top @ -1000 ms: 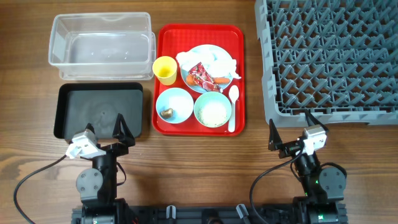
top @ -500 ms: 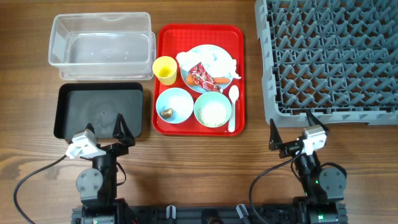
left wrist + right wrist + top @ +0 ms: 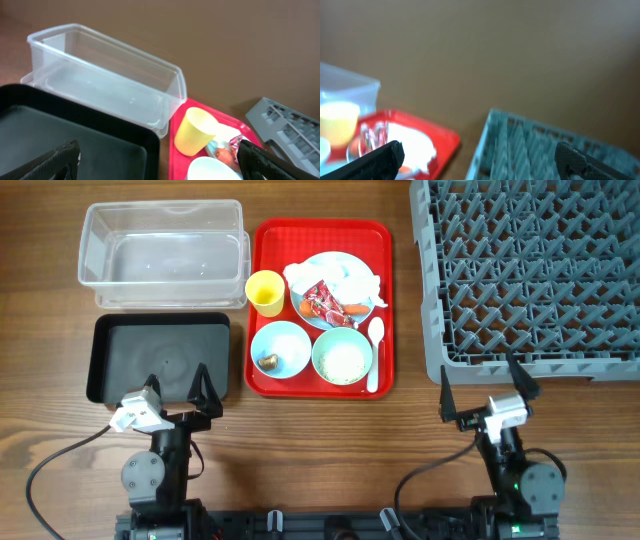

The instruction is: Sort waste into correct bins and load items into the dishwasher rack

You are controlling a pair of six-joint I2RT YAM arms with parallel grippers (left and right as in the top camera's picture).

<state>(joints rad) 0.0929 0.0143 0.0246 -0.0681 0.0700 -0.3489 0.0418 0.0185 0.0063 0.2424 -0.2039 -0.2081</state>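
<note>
- status of tools: left gripper (image 3: 177,380) and right gripper (image 3: 480,380) sit at the near edge of the table (image 3: 320,440), fingers spread wide, nothing held.
- black tray (image 3: 160,318), just beyond the left gripper: holds no waste.
- red tray (image 3: 270,240), centre: everything to be sorted sits on it.
- near row on the red tray: pale blue bowl (image 3: 290,340) with brown scrap (image 3: 268,362) inside; pale green bowl (image 3: 320,370) with rice (image 3: 343,360) inside; white spoon (image 3: 375,355) just beside the green bowl.
- far row: yellow cup (image 3: 264,291) upright; pale blue plate (image 3: 325,258) carrying napkin (image 3: 352,280), red wrapper (image 3: 322,300) and carrot piece (image 3: 355,309).
- clear tub (image 3: 160,207), far left: no contents visible.
- dishwasher rack (image 3: 530,270), far right: no dishes loaded.
- finding: no step appears done. all five waste items and all five dishes remain; judged at the very start.
- remark: the waste likely needs clearing from the plate and bowls before racking.
</note>
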